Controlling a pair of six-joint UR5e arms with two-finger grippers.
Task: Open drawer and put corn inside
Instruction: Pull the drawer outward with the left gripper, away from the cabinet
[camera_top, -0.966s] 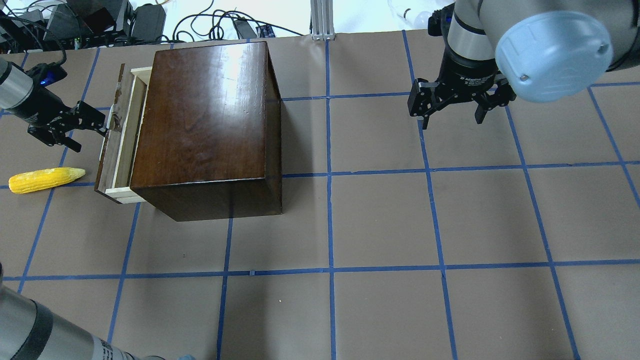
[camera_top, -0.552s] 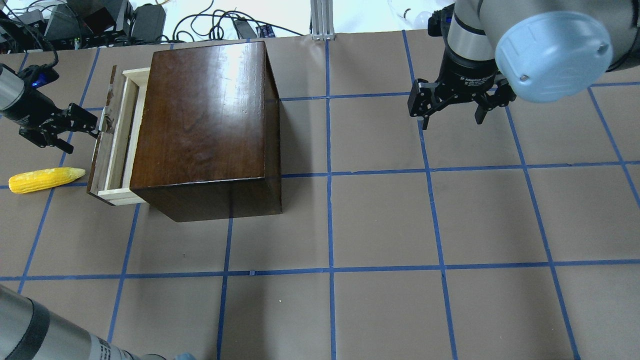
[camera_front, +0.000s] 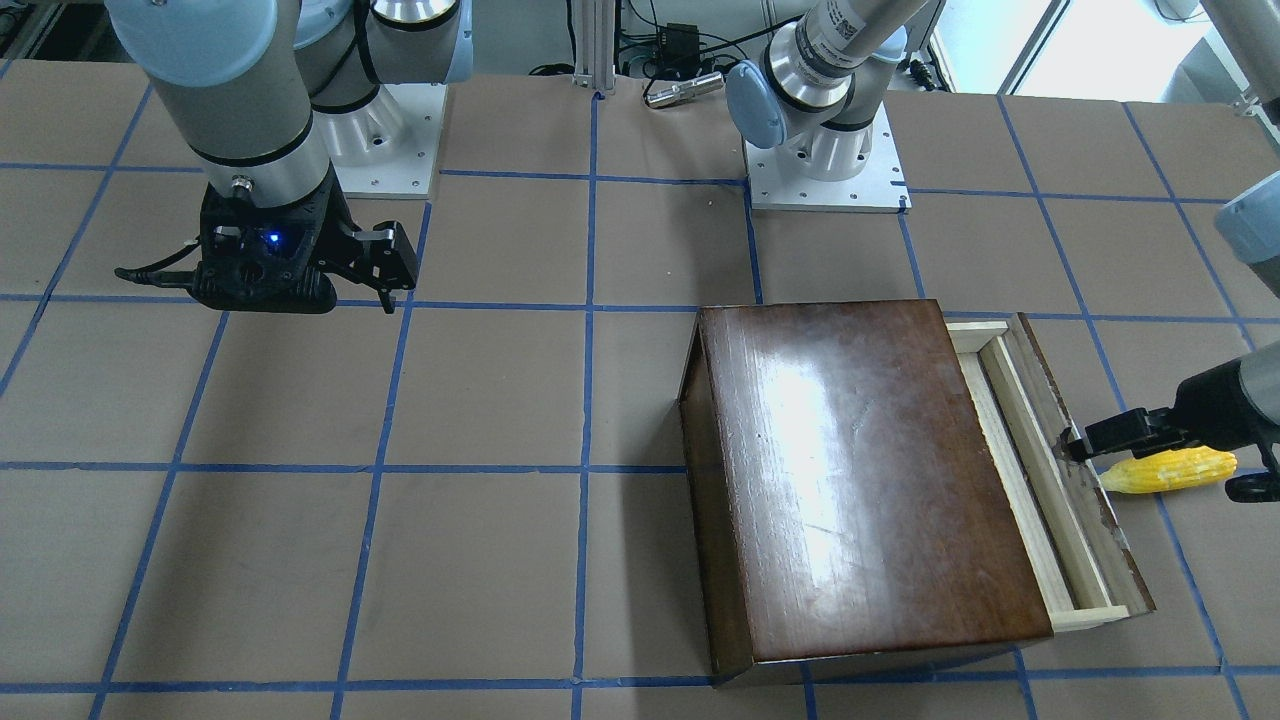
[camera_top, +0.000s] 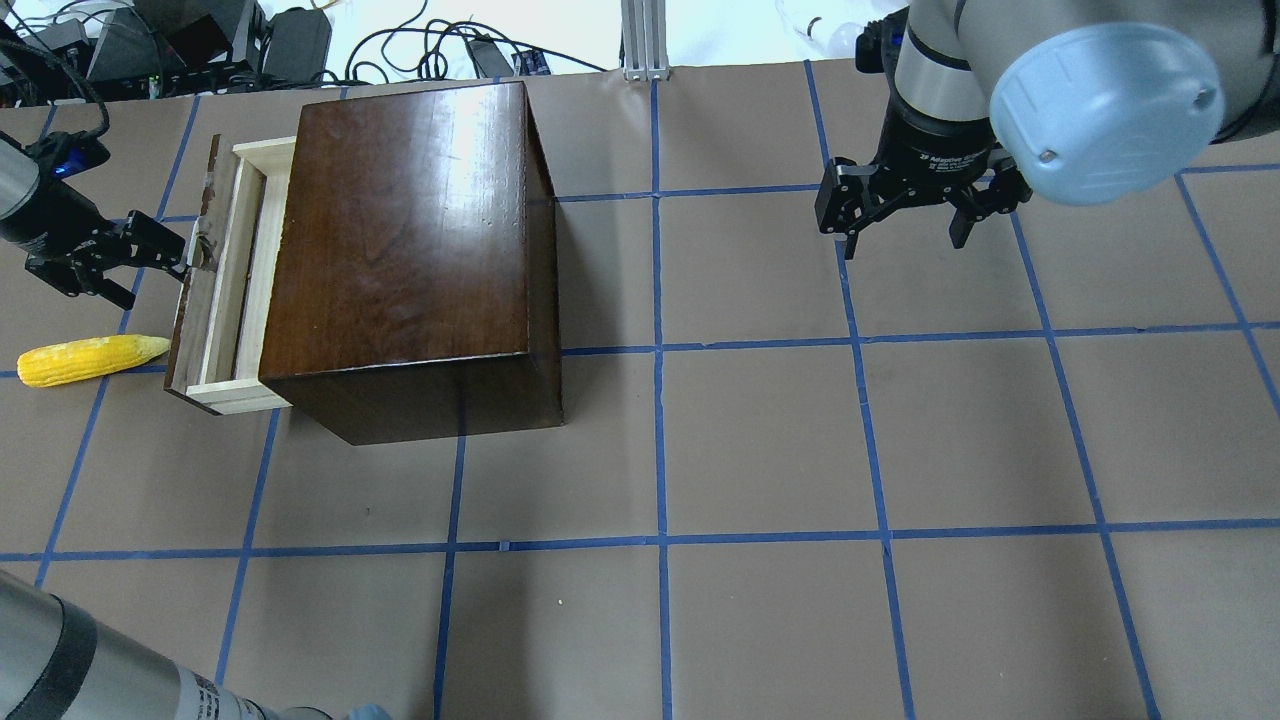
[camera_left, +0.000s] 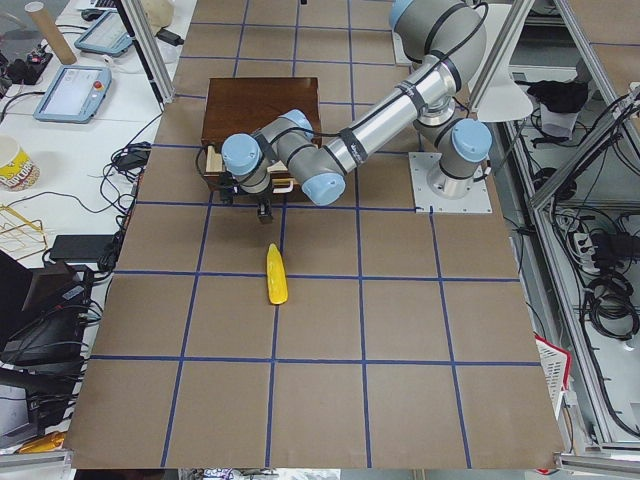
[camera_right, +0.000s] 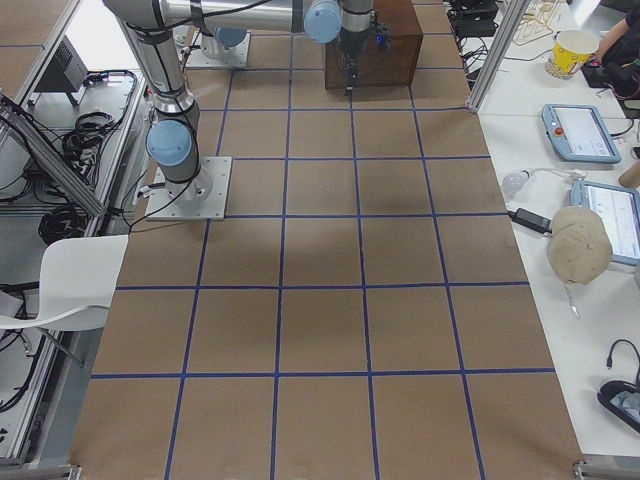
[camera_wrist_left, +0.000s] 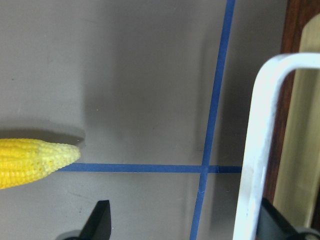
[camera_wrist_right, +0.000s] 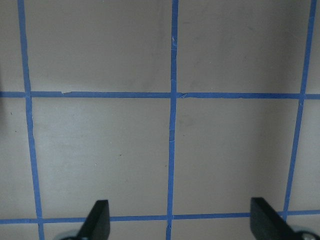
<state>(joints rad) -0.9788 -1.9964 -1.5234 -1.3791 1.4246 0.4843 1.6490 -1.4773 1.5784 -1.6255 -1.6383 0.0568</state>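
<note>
Mostly brown paper tabletop (camera_top: 760, 440), blue tape grid (camera_top: 661, 440), cables (camera_top: 437, 45) beyond, left jaws apart, right jaws apart

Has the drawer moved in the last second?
Yes. The drawer slid farther out of the box, leftward in the overhead view; its front now almost reaches the tip of the corn, which stayed put.

My overhead camera looks forward and down on the table (camera_top: 760, 440); the front one faces back at it, steeply, from across. Both share the box (camera_top: 400, 230) and corn (camera_top: 90, 360). Two end cameras sit high and far, looking along the table. The wrist cameras stare close at the table; the left one catches the corn's tip.
</note>
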